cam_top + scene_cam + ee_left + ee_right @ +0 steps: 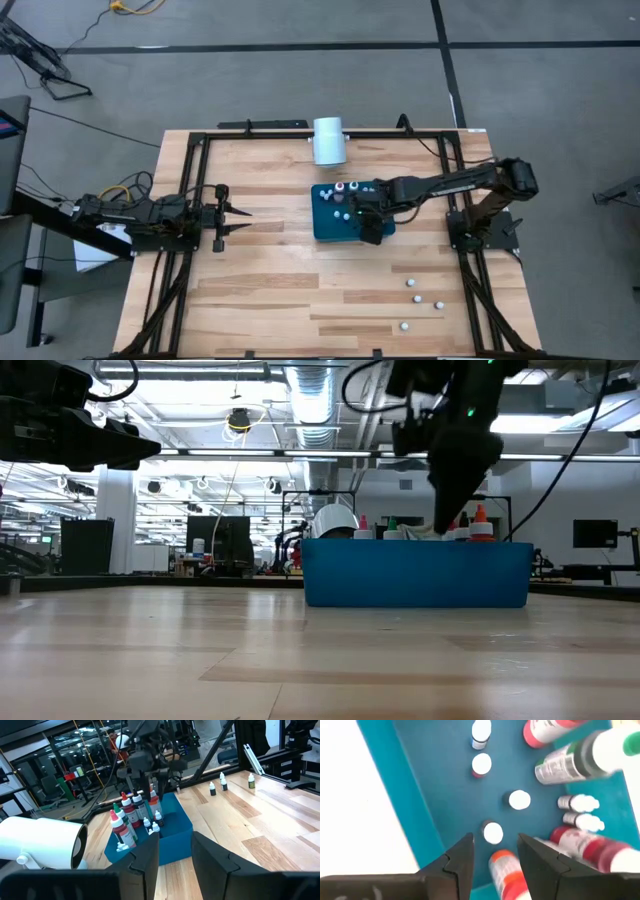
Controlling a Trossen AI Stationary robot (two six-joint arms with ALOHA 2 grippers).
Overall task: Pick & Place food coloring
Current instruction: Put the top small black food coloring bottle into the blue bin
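The food coloring bottles are in two groups. Several stand or lie in the dark teal tray [330,215], among them tiny white-capped ones [492,832] and taller red and green ones [125,822]. Several more stand on the bare wood toward the table's near right [417,298]. My right gripper [492,855] hangs open over the tray, fingers pointing down. A white cap and an orange-capped bottle [505,865] lie below the gap between its fingers. My left gripper [240,219] waits open at the table's left, aimed at the tray.
A large white cylinder [328,140] lies on its side at the far edge, just beyond the tray. Black frame rails [190,200] run along the table's sides. Bare wood lies between the left gripper and the tray and across the near half of the table.
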